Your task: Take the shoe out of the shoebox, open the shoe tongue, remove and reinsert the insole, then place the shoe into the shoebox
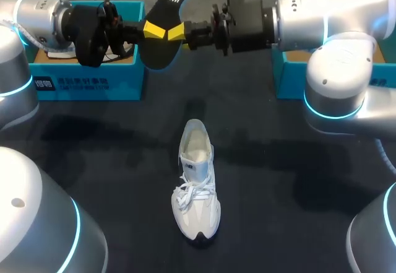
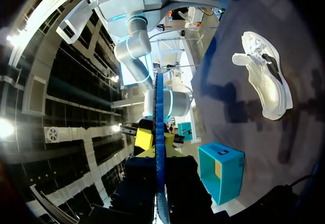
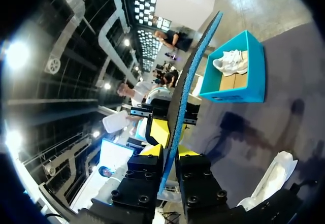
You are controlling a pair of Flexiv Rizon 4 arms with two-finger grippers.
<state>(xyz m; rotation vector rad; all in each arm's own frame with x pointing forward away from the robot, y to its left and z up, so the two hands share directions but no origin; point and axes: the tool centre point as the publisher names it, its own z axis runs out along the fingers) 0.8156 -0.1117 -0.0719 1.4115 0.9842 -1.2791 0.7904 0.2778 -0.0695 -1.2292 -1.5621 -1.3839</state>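
2 grippers share 1 insole (image 1: 162,28) above the table's (image 1: 278,180) 12 o'clock edge. The left gripper (image 1: 154,31) comes in from 9 o'clock and the right gripper (image 1: 176,33) from 3 o'clock. Each has its yellow fingers pinched on the middle of the insole, which slants from 7 to 1 o'clock in mid-air. Both wrist views show the insole (image 2: 160,132) edge-on, running straight out between the fingers of that arm. The double hold looks like a hand-over or a re-grip, probably to line the insole (image 3: 190,76) up for going back in.

The shoe (image 1: 197,183) lies alone near the table's centre, toe toward 6 o'clock. Its laces are slack and its mouth gapes toward 12 o'clock, so the opening faces the insole above it.

The left shoebox (image 1: 93,81) sits at 10 o'clock and the right shoebox (image 1: 291,78) at 2 o'clock, both against the far edge. The right wrist view shows a second shoe (image 3: 231,61) lying in the left shoebox (image 3: 238,89).

Bare cloth flanks the shoe at 9 and 3 o'clock, which looks like enough room to bring the insole down from 12. The tighter spots are the right arm (image 1: 337,81), bulking over the right shoebox, and the left arm (image 1: 37,223), filling the 7 o'clock corner.
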